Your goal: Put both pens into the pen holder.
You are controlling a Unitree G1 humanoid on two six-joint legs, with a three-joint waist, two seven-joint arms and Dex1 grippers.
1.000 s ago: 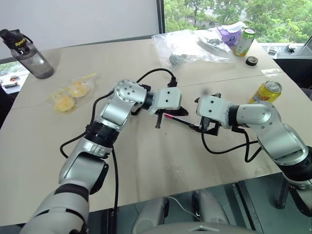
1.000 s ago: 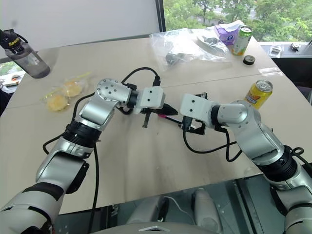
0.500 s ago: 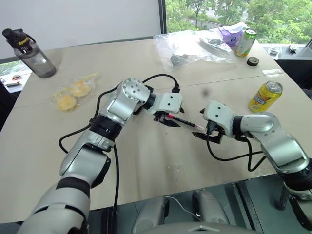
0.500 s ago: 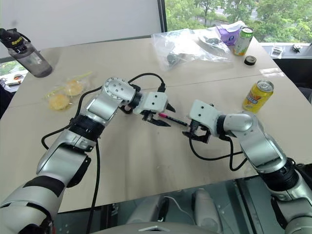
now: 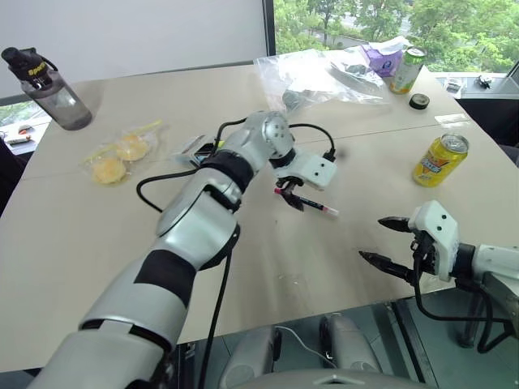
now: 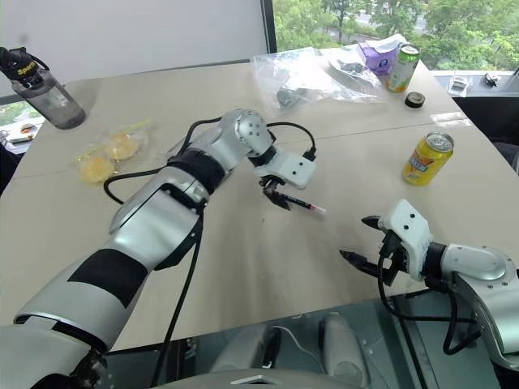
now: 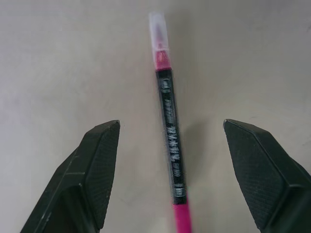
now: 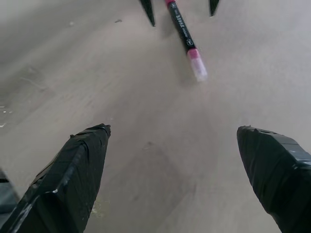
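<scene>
Pink-ended pen [image 5: 308, 203] lies flat on the table [image 5: 97, 235], about mid-table, a bit toward the right half, well in from every edge; black barrel, magenta at both ends, clear cap end pointing toward the near right corner. Left gripper [image 5: 288, 197] hangs right over the pen's far end, pointing steeply down, fingers spread wide; left wrist view shows the pen [image 7: 167, 145] lying between the two black fingertips [image 7: 99, 167] with bare table on both sides, nothing gripped, pads not touching the barrel. Right gripper [image 5: 383, 240] sits near the table's near edge toward the right corner, well apart from the pen, fingers fully apart and empty; right wrist view has its fingers [image 8: 80, 167] wide with the pen [image 8: 185, 41] ahead on the tabletop and the left gripper's tips either side of the pen's other end. Second pen and the pen holder: cannot pick them out.

Rest of table: water bottle [image 5: 45, 87] at the far left corner, bagged yellow buns [image 5: 117, 154] on the left side, clear plastic bags [image 5: 324, 73] along the far edge right of centre, purple pack [image 5: 381, 55] and green can [image 5: 407, 69] at the far right corner, black tape roll [image 5: 419, 101] just beside them, yellow can [image 5: 442, 160] near the right edge
</scene>
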